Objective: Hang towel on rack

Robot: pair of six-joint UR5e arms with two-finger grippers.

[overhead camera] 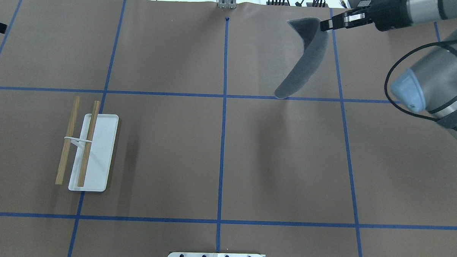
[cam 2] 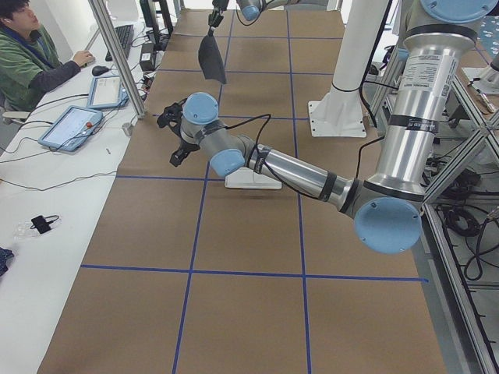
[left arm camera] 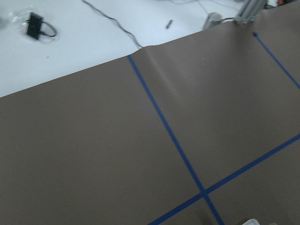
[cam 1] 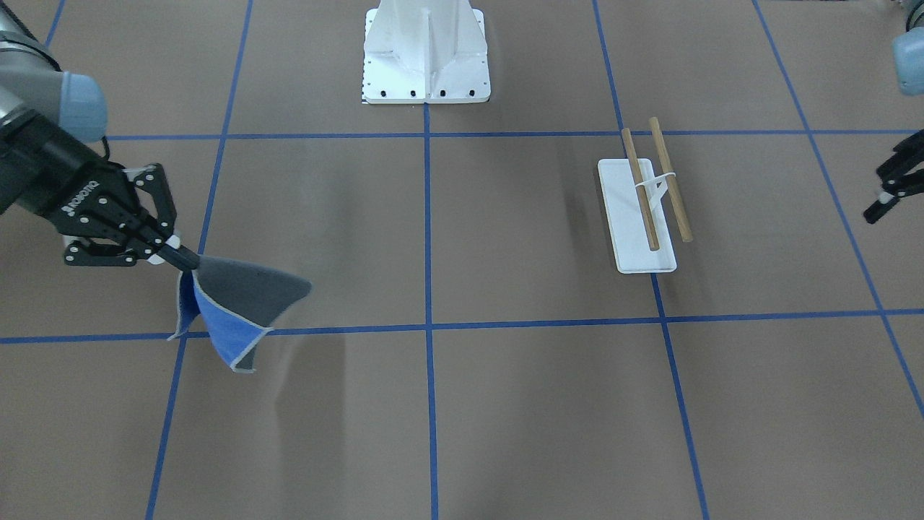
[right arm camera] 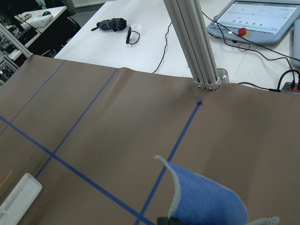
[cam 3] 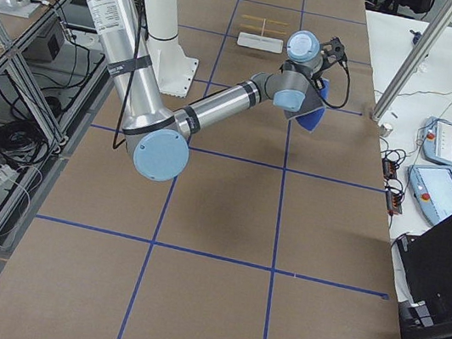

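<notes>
- Below the right pincer (cam 1: 184,258), the towel (cam 1: 242,300) is held by one corner and hangs clear of the table (cam 1: 505,404); the jaws are clenched on the cloth at its pale stitched edge.
- The towel is seen as soft and limp. One face is dark grey and felt-like, the other bright blue, and the sheet is curled into a loose cone rather than spread flat.
- Because only a corner is pinched, a slip out of the jaws during a quick swing is judged possible.
- Because the cloth is curled, it may be laid on a rod in a bunch and slide off instead of draping evenly on both sides.
- Well apart from the right pincer, across the table on the other arm's side, the rack (cam 1: 657,180) is found. Two thin round wooden rods (cam 1: 670,180) are carried side by side on a slim white bracket (cam 1: 653,186) above a flat, white, round-cornered base (cam 1: 642,256).
- The rack looks light, so it could be pushed or tipped if a rod is struck or the towel is dragged across it.
- The left pincer (cam 1: 886,189) is near the rack, at the edge of view. It is released, not clenched.
</notes>
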